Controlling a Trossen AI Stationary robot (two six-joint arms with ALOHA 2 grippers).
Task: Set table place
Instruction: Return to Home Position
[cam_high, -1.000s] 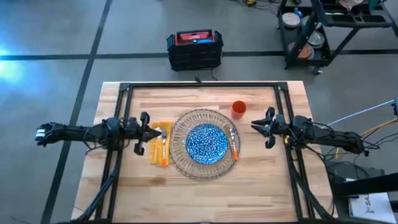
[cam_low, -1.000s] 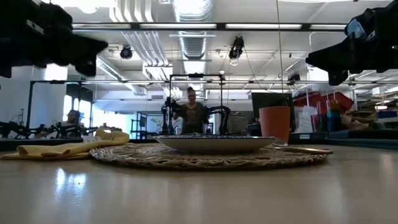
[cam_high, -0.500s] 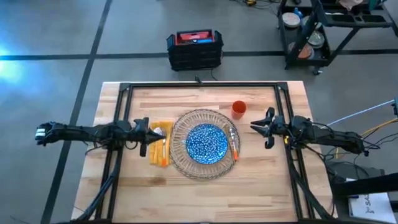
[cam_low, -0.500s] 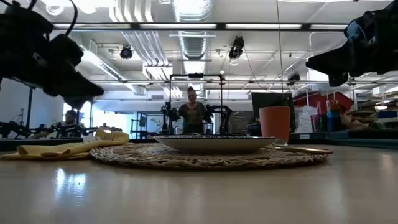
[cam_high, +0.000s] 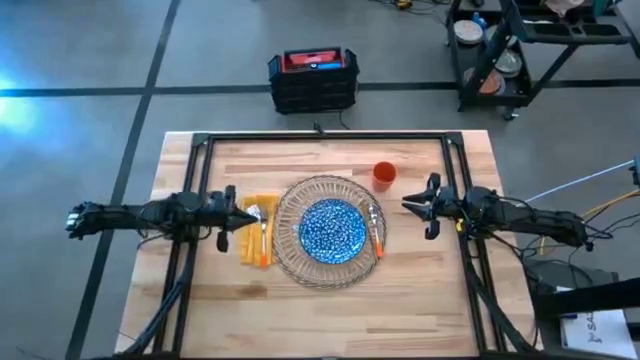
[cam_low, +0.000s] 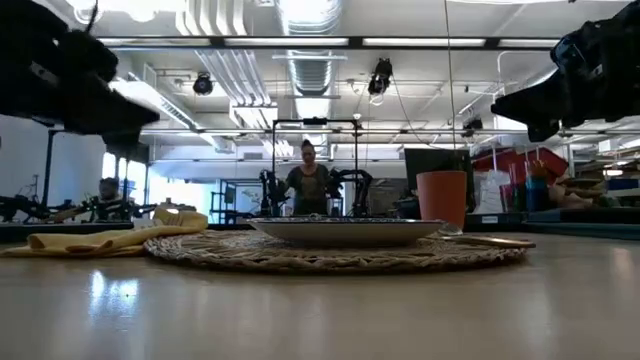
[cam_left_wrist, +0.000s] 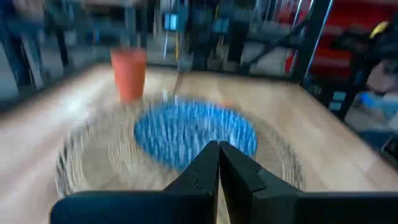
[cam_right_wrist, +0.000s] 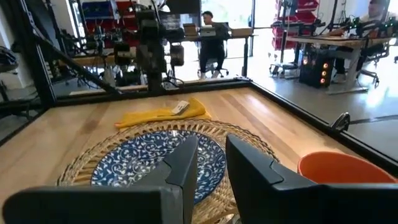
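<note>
The blue plate (cam_high: 333, 230) sits in the middle of a round woven mat (cam_high: 292, 255). The mat lies in the middle of the table (cam_high: 300, 160). A yellow napkin (cam_high: 247, 250) lies just beside the mat on its left, with orange-handled cutlery (cam_high: 264, 245) on top of it. An orange knife (cam_high: 378, 235) lies on the right edge of the mat. An orange cup (cam_high: 384, 176) stands on the wood near the far right side of the mat.

From above, the left gripper (cam_high: 230, 214) hangs at the napkin's left edge. The right gripper (cam_high: 426, 207) hangs to the right of the mat, apart from the cup.

The view from above does not show the fingers well, but the wrist views do. In the left wrist view the two dark fingers press together with nothing between them. That picture is blurry. In the right wrist view the fingers stand a little apart and hold nothing.

Only the low view shows that both grippers are up in the air, well above the table. It also shows a person (cam_low: 308, 182) far back in the room. Only the view from above shows a black and red box (cam_high: 313, 80) on the floor past the table.
</note>
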